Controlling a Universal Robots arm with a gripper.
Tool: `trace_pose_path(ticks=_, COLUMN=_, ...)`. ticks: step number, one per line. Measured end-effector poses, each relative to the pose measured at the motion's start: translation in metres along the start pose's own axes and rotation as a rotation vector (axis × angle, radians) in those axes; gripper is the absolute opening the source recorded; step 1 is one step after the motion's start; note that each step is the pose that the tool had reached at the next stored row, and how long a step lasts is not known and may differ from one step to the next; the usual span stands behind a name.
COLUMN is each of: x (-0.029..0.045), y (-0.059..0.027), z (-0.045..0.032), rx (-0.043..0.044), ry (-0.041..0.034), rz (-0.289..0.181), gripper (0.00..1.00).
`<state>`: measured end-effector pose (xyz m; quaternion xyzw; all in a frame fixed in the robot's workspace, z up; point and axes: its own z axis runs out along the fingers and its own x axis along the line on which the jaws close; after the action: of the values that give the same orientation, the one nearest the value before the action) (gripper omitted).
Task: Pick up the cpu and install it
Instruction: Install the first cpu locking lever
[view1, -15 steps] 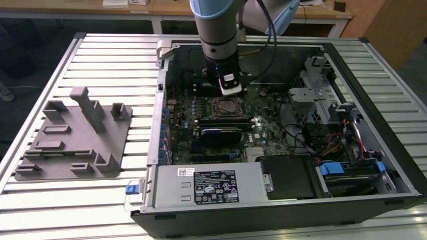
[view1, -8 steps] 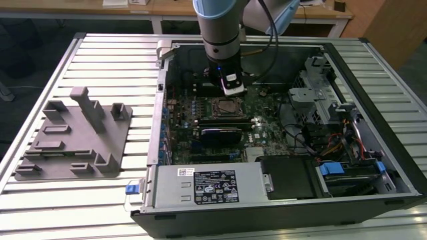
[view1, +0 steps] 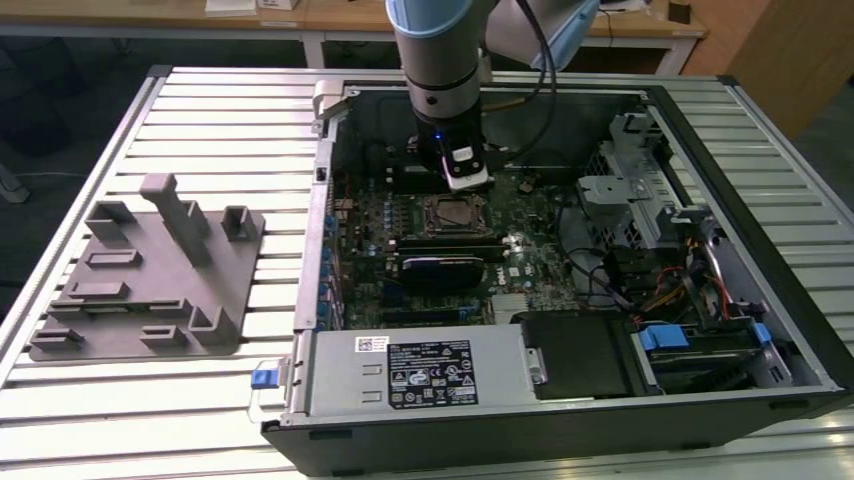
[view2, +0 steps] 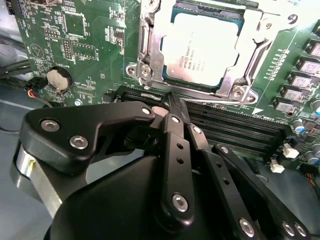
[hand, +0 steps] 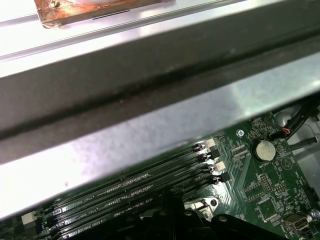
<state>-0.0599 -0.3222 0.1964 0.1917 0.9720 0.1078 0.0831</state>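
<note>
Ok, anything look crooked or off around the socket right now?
Nothing stands out. In the second wrist view the cpu lies flat and square inside the socket frame, and the gripper sits beside it over the memory slots, holding nothing.

You have one cpu (view2: 202, 52) seated in one socket frame (view2: 150, 60), one arm with one gripper (view2: 172, 107). One open computer case (view1: 747, 130), one motherboard (view1: 360, 260), one coin cell (view2: 58, 79), one power supply (view1: 414, 372). One grey fixture block (view1: 147, 275) on one slatted table (view1: 200, 110). Four memory slots (hand: 125, 187).
</note>
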Motion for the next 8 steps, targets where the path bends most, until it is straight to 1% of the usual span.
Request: trace_pose_path(ticks=8, x=0.0009, y=0.0007, z=0.0002, rx=0.0002, ry=-0.0001, rz=0.0, gripper=0.11)
